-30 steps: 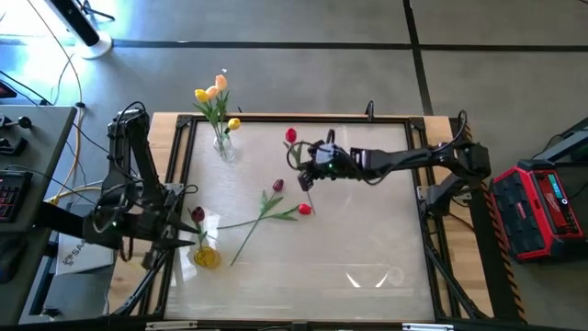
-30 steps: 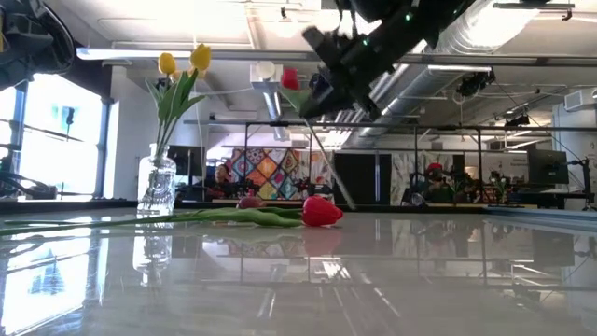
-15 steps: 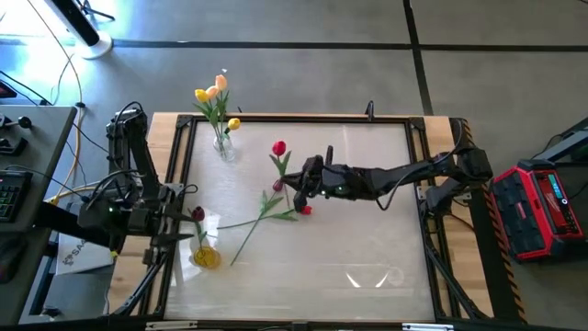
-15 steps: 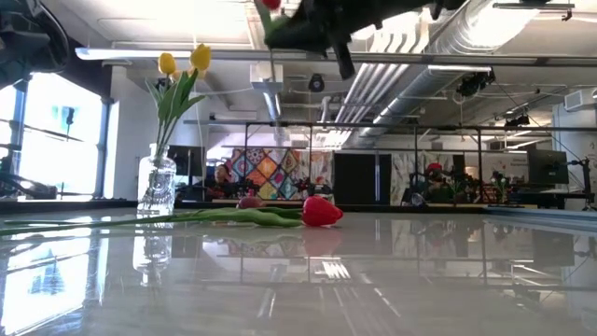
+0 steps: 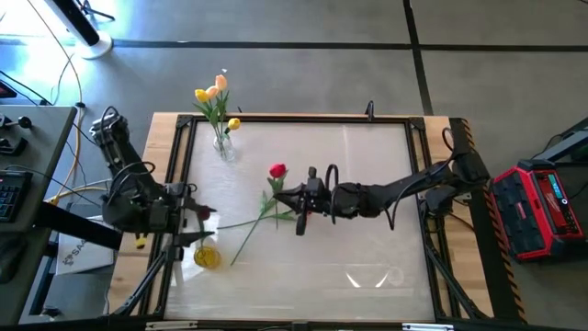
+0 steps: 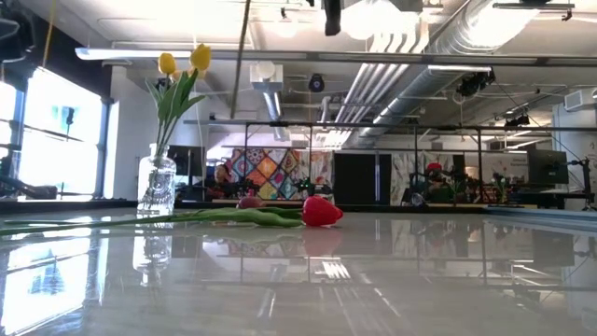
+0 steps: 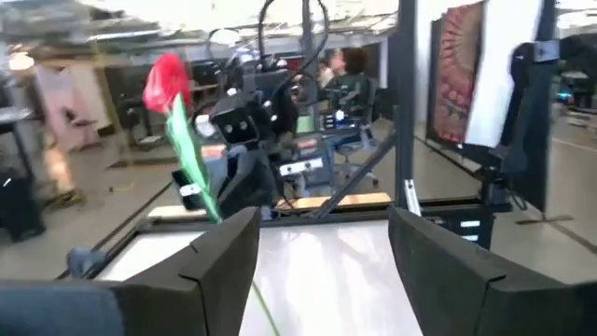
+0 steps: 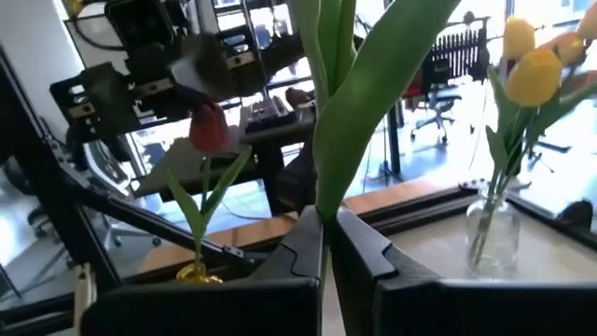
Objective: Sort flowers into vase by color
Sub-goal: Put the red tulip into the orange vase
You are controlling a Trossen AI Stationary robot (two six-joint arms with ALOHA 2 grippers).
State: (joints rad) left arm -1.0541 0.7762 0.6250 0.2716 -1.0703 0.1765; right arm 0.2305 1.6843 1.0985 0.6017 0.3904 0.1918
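From overhead I see my right gripper [image 5: 296, 198] out over the middle of the table [image 5: 367, 230], clamped on the green stem of a red tulip [image 5: 277, 171]. Its wrist camera shows the two fingers [image 8: 303, 252] pressed together with the stem and a broad leaf rising straight up between them. The bloom sits just past the gripper, toward the left arm's side. In the level view only a thin stem slants across the top of the picture, and the bloom itself is out of view there.

My left gripper [image 5: 188, 223] is at the left edge of the table, beside the amber vase [image 5: 206, 257]. The wrist view shows its fingers [image 7: 219, 252] spread wide with nothing between them. A dark red tulip [image 8: 207, 129] stands upright in that amber vase, seen from the right wrist camera.

Two more flowers lie flat on the table: a red tulip [image 6: 320, 211] and a maroon one [image 6: 250, 202] behind it, their stems [image 5: 243, 222] running toward the left edge. Overhead, both heads are hidden under the right gripper.

At the far left corner, a clear glass vase [image 5: 223, 147] holds yellow tulips [image 5: 204, 95] and two peach ones [image 5: 220, 82].
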